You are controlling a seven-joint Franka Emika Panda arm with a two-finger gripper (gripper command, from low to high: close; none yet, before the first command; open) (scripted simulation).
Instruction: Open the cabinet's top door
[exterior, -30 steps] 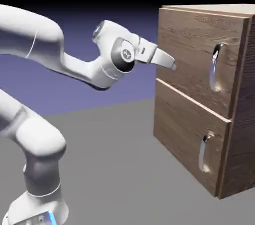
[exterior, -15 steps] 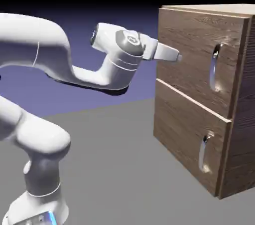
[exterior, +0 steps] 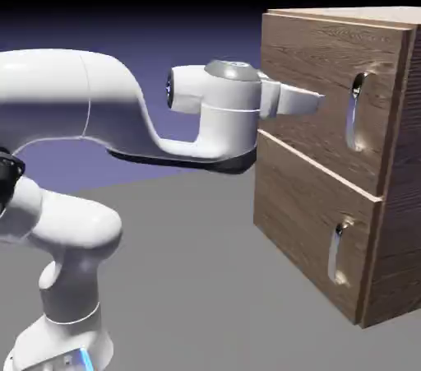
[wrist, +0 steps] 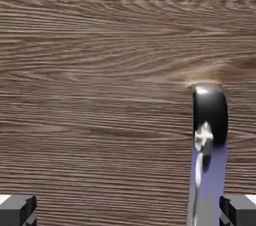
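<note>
The gripper (wrist: pixel 128 211) has its jaws spread wide, with bare space between the two finger tips and nothing grasped. In the hand view, the top door's handle (wrist: pixel 209 170) lies between the tips, much nearer the right-hand one, and runs down out of the picture beside it. Whether that tip touches the handle, I cannot tell.

Beyond the jaws, the wood-grain face of the top door (exterior: pixel 325 81) fills most of the hand view. The door is closed, flush on the cabinet (exterior: pixel 399 197), and in the exterior view its handle stands upright, to the right of the finger tips and apart from them. Below the jaws is the lower door (exterior: pixel 308 225), also closed, with its own silver handle (exterior: pixel 336 252).

Farther out, the white arm (exterior: pixel 62 94) reaches in from the exterior view's left, over a plain grey surface (exterior: pixel 205 279); behind it the backdrop (exterior: pixel 49 164) is blue-violet, darkening to black at the top.

The exterior view cuts off the cabinet's right side and part of the arm, and the two fingers overlap there.
</note>
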